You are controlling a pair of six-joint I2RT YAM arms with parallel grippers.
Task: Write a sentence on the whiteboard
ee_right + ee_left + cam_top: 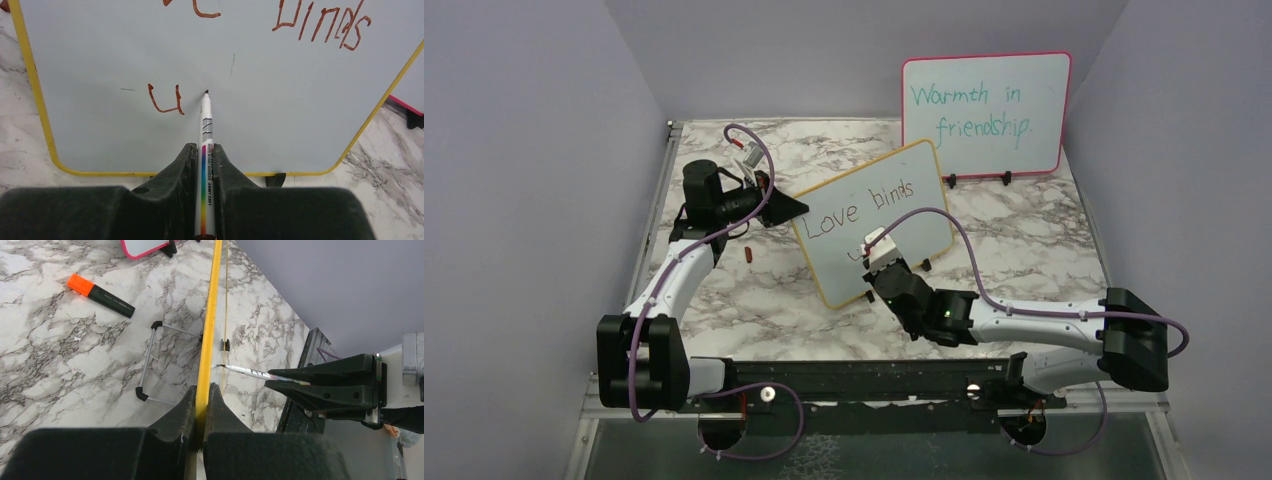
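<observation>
The whiteboard (874,220) with its yellow frame leans tilted in the middle of the marble table. My left gripper (796,207) is shut on its left frame edge (207,330), with the jaws (202,390) pinching the yellow strip. My right gripper (206,150) is shut on a white rainbow-striped marker (206,130). The marker's tip touches the board face (280,90) just right of a red-brown "u" (165,102). The sentence (859,208) reads "Love binds" on the upper line and "u" below. The left wrist view shows the marker (255,372) meeting the board from the side.
A pink-framed board (986,112) with teal writing stands at the back right. A black marker with an orange cap (100,295) lies on the table behind the whiteboard. Near it lies a wire stand with black tips (150,362). Grey walls close in both sides.
</observation>
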